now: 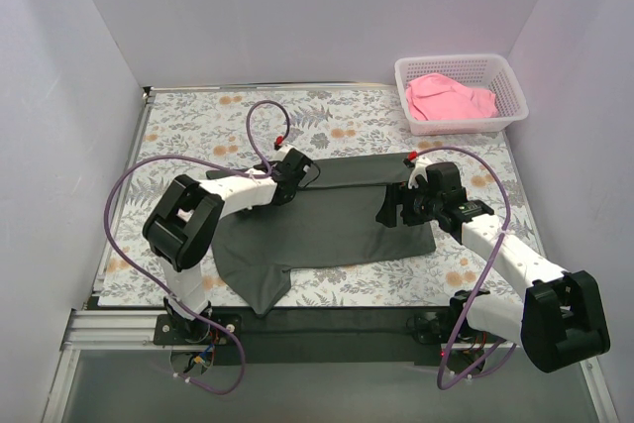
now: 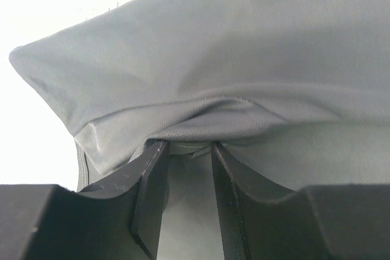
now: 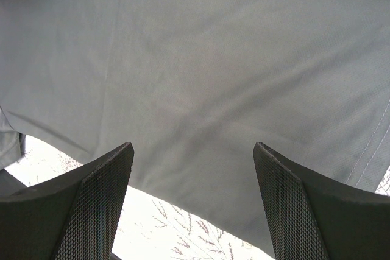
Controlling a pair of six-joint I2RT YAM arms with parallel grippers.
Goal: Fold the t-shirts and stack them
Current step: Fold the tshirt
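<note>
left fingers [image 2: 149,193] flank a dark t-shirt [image 2: 244,59] fold; right fingers [image 3: 97,205] spread wide.

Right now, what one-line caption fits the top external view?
Dark t-shirt spread on the floral table; pink t-shirt sits in the white basket, far right.

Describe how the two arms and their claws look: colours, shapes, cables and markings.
Both the left arm and right arm have white links between bulky black joint housings. A thin purple cable loops along each, with a small red mark near the wrist. The left claw has plain black fingers; the right claw has black, finely cross-hatched pads.
</note>
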